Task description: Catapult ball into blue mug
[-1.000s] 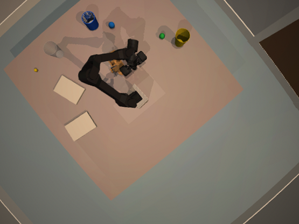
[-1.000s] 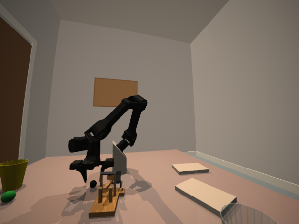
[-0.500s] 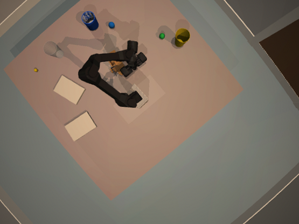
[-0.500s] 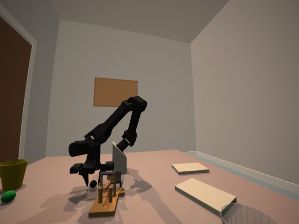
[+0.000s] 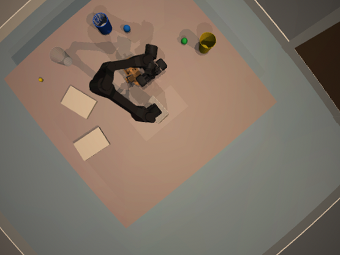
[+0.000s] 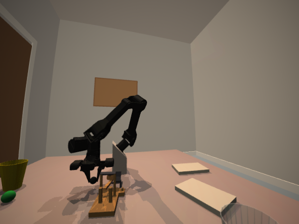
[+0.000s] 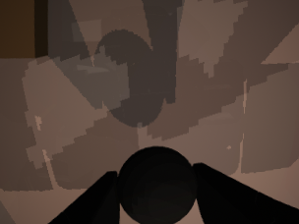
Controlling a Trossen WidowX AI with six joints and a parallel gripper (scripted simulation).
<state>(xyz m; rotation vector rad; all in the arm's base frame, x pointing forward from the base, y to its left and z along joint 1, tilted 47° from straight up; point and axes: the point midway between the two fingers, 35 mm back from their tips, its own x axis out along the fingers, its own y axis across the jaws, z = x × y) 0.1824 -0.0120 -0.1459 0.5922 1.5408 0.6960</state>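
My gripper [image 6: 93, 180] [image 7: 155, 177] is shut on a black ball [image 6: 93, 180] [image 7: 157, 196], which shows between the two fingertips in the wrist view and in the exterior view. In the top view the gripper hides the ball. The orange wooden catapult [image 5: 130, 73] [image 6: 103, 209] stands on the table right beside the gripper, partly covered by the arm in the top view. A corner of it shows in the wrist view [image 7: 17, 29] at the top left. The blue mug [image 5: 105, 28] stands upright near the table's far edge in the top view.
A blue ball [image 5: 127, 28] lies beside the blue mug. A green ball [image 5: 184, 41] [image 6: 8, 196] lies by a yellow cup [image 5: 207, 43] [image 6: 13, 175]. A clear cup [image 5: 59, 55] [image 6: 246, 216], a small yellow ball [image 5: 41, 79] and two cream slabs [image 5: 78, 102] [image 5: 91, 143] are also on the table.
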